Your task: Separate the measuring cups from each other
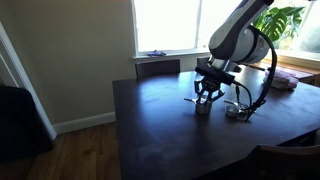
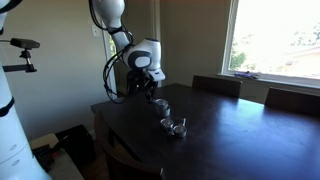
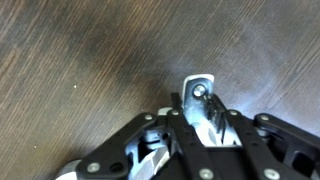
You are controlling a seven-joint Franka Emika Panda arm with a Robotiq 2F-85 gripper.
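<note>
A measuring cup point(image 3: 204, 97) is pinched by its flat handle between narrowly closed fingers point(image 3: 176, 130) of the gripper point(image 1: 207, 94). It is low over the desk point(image 1: 150, 125), away from its corners. The other measuring cups point(image 1: 237, 112) are seen just beside.

Bright window point(image 1: 165, 25) backlights the dim scene; glare on table point(image 1: 160, 125); frames soft.
</note>
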